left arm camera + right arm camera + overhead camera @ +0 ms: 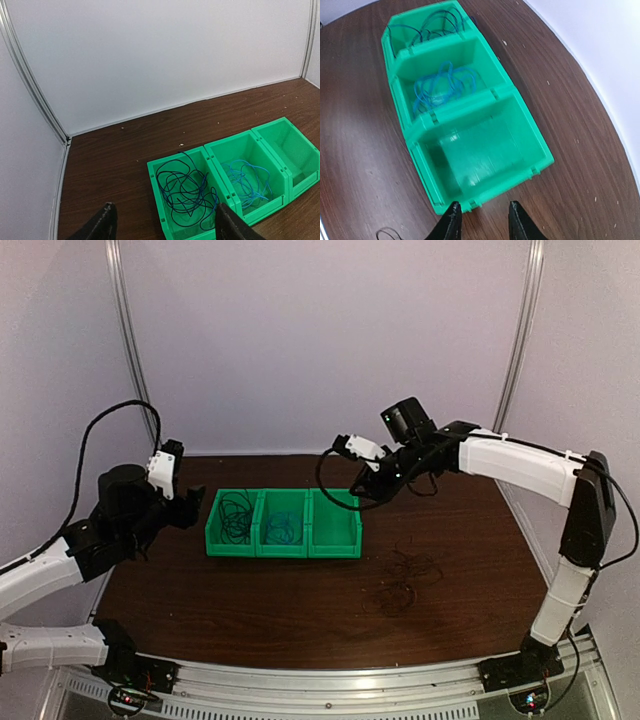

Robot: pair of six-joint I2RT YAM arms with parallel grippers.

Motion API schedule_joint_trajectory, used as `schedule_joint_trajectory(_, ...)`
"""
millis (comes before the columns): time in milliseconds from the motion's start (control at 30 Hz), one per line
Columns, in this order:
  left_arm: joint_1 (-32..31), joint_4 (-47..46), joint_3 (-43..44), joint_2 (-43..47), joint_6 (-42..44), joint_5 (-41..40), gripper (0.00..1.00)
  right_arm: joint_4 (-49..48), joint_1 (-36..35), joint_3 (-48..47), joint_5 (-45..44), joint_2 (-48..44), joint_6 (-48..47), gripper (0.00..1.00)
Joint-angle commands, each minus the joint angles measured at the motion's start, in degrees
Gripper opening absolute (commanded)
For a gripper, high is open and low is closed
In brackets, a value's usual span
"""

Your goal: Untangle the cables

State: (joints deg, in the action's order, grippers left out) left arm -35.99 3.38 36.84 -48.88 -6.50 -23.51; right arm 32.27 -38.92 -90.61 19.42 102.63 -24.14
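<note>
1. Right gripper (483,206) sat closest to its own wrist lens. Its fingers (451,222) were partly open with nothing between them, and it hung over the outer wall of the right bin (475,150).
2. That bin was bare inside, so the arm was probably there because the compartment awaited the next freed cable.
3. Left gripper (164,216) hung wide open and empty just beyond the left end of the row, toward the desk's (250,610) left edge. This looked like a parked pose that kept it clear of the other arm's work.
4. One dark cable (185,192) lay in loose loops in the left bin (155,170), and the blue cable (442,85) lay in the middle bin (398,92). Each was alone in its compartment, which read as one cable sorted per bin.
5. A tangle (405,580) of black cables lay flat on the bare desk, right of its middle and toward the near edge. It was well apart from the bins and from both grippers, and neither touched it.
6. By that layout the task seemed partly done, with the knot on the desk left to work through.
7. The next reach would likely have to drop to that tangle. Thin springy loops could snag and lift together, so a pinch on one outer loop seemed wise.
</note>
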Motion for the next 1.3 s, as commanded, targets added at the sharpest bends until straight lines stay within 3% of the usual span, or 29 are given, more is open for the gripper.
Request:
schedule_joint_trajectory(0, 0.39, -2.95, -0.28, -1.06, 1.72, 4.52, 0.68, 2.41, 7.64, 8.32, 0.37, -5.51, -2.55, 0.32)
schedule_joint_trajectory(133, 0.39, -3.00, -0.43, -1.03, 2.10, 5.25, 0.67, 4.33, 12.64, 15.44, 0.22, -8.67, -9.41, 0.31)
schedule_joint_trajectory(267, 0.39, -2.97, -0.69, -0.65, 2.11, 5.62, 0.67, 3.71, 14.02, 20.82, -3.15, -8.11, -15.26, 0.36)
schedule_joint_trajectory(433, 0.39, -2.98, -0.72, -0.51, 2.06, 5.84, 0.67, 1.59, 14.05, 22.20, -5.42, -3.05, -16.28, 0.46)
schedule_joint_trajectory(667, 0.39, -2.96, -0.98, 0.16, 2.02, 5.90, 0.67, -1.39, 14.04, 20.64, -6.28, 4.27, -15.90, 0.49)
schedule_joint_trajectory(767, 0.44, -2.94, -0.98, 0.06, 2.01, 6.20, 0.67, -1.26, 14.06, 19.57, -5.14, 5.84, -15.65, 0.38)
schedule_joint_trajectory(867, 0.39, -3.78, -0.85, -0.45, 1.74, 8.05, 0.66, -0.87, 14.07, 19.07, -3.21, 4.49, -14.92, 0.11)
schedule_joint_trajectory(933, 0.39, -4.79, -0.09, -1.35, 0.32, 10.96, 0.64, -0.55, 14.04, 19.14, -1.95, 1.64, -14.13, 0.00)
schedule_joint_trajectory(1100, -1.68, -7.90, 2.04, -5.67, -4.79, 18.00, 0.63, 2.76, 14.04, 18.35, 0.95, -9.52, -12.72, 0.00)
schedule_joint_trajectory(1267, -12.86, -17.91, 5.47, -14.53, -3.83, 14.26, 0.62, 5.99, 13.79, 15.51, 4.40, -20.80, -11.07, 0.00)
